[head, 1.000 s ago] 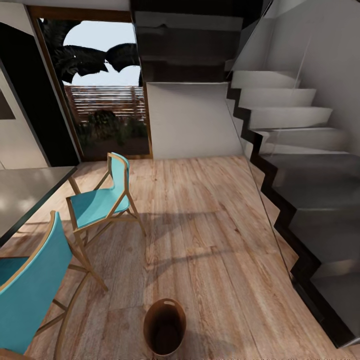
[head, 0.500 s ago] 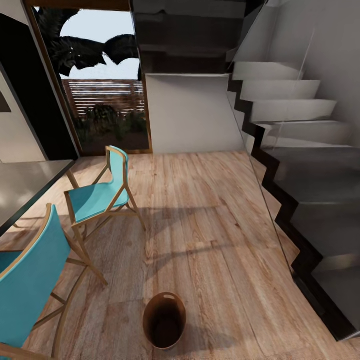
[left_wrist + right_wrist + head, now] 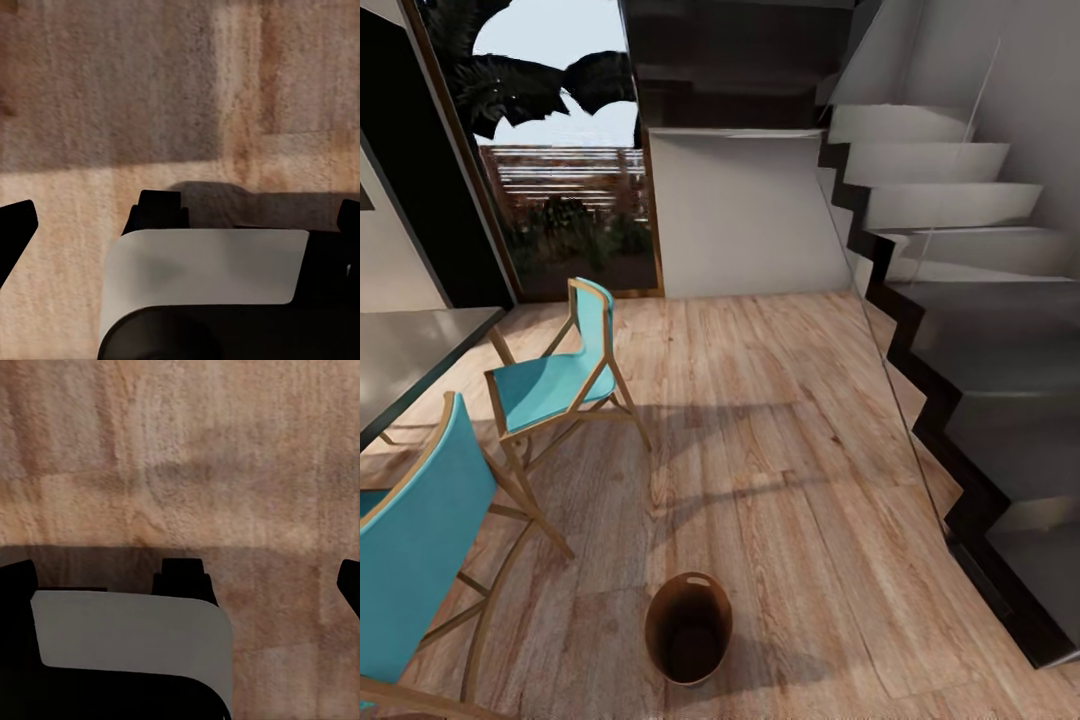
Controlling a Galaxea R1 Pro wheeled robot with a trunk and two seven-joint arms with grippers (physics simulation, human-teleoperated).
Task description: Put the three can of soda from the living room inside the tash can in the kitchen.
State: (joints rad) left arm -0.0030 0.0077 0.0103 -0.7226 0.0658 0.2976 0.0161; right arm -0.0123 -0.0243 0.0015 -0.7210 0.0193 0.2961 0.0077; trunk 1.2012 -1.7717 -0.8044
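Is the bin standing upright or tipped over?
Upright: the bin stands on the wood floor, its round rim facing up.

Wood floor (image 3: 780,480), turquoise chairs (image 3: 550,385), staircase (image 3: 960,300).

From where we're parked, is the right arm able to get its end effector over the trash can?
Probably yes: the trash can stands upright on bare wood floor just ahead, nothing beside its open rim. The nearest chair is off to the left.
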